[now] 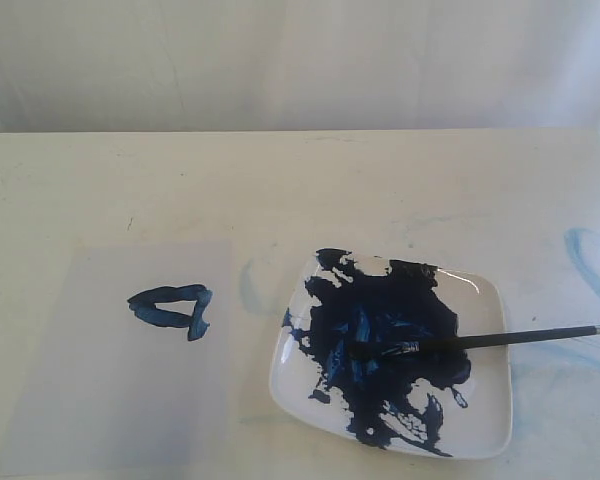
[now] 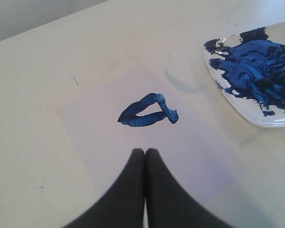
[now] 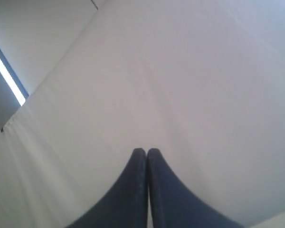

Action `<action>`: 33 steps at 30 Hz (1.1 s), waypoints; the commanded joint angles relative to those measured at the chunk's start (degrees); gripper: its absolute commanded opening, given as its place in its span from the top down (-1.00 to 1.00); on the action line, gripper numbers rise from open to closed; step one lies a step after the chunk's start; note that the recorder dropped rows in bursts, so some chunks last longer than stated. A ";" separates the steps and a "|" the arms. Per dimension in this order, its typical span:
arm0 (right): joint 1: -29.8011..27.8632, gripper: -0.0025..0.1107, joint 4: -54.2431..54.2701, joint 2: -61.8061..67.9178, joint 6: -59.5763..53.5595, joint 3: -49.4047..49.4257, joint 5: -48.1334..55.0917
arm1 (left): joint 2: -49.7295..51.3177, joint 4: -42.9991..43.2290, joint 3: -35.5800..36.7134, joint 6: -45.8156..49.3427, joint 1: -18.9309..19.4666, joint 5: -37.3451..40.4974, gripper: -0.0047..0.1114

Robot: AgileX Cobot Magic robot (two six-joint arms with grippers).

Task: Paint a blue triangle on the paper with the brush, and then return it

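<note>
**Left fingers (image 2: 128,199) and right fingers (image 3: 130,199) pressed together, both empty; the blue triangle (image 1: 172,310) looks finished.**
Left fingers hang over the paper (image 1: 90,400). The brush (image 1: 520,336) lies across the plate (image 1: 485,412) at the paper's 3 o'clock, apparently returned. Any retreat should rise straight, clear of wet paint.
</note>
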 commanded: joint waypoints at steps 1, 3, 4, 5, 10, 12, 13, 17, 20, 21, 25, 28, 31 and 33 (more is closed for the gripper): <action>-0.31 0.96 -14.55 -0.31 -0.08 1.78 -4.32 | -0.43 -0.70 0.15 0.03 -0.28 0.69 0.92; -0.31 0.96 -28.11 -0.31 0.08 3.52 -3.60 | -0.43 -0.70 0.15 0.03 -0.28 0.69 0.92; -0.31 0.96 -32.30 -0.31 0.08 4.77 -2.85 | -0.43 -0.70 0.15 0.03 -0.28 0.69 0.92; -0.31 0.96 -34.17 -0.31 0.08 6.27 -2.22 | -0.43 -0.70 0.15 0.03 -0.28 0.69 0.92; -0.31 0.96 -37.67 -0.31 0.08 15.28 -0.92 | -0.43 -0.70 0.15 0.03 -0.28 0.69 0.92; -0.31 0.96 -39.34 -0.31 0.47 18.89 -0.88 | -0.43 -0.70 0.15 0.03 -0.28 0.69 0.92; -0.31 0.96 -40.82 -0.31 0.60 20.05 -0.79 | -0.43 -0.70 0.15 0.03 -0.28 0.69 0.92; -1.73 0.96 -46.84 -0.31 0.75 20.05 12.86 | -0.43 -0.70 0.15 0.03 -0.28 0.69 0.92; -4.62 0.96 -50.16 -0.31 0.84 20.05 19.62 | -0.43 -0.70 0.15 0.03 -0.28 0.69 0.92; -5.55 0.96 -50.40 -0.31 0.84 20.05 19.75 | -0.43 -0.70 0.15 0.03 -0.28 0.69 0.92; -7.85 0.96 -50.40 -0.31 3.58 20.05 19.75 | -0.43 -0.70 0.15 0.03 -0.28 0.69 0.92; -8.96 0.96 -50.40 -0.31 11.47 20.05 19.75 | -0.43 -0.70 0.15 0.03 -0.28 0.69 0.92; -10.31 0.96 -50.50 -0.31 12.99 20.05 19.75 | -0.43 -0.70 0.15 0.03 -0.28 0.69 0.92; -10.67 0.96 -51.43 -0.31 12.86 20.05 19.75 | -0.43 -0.70 0.15 0.03 -0.28 0.69 0.92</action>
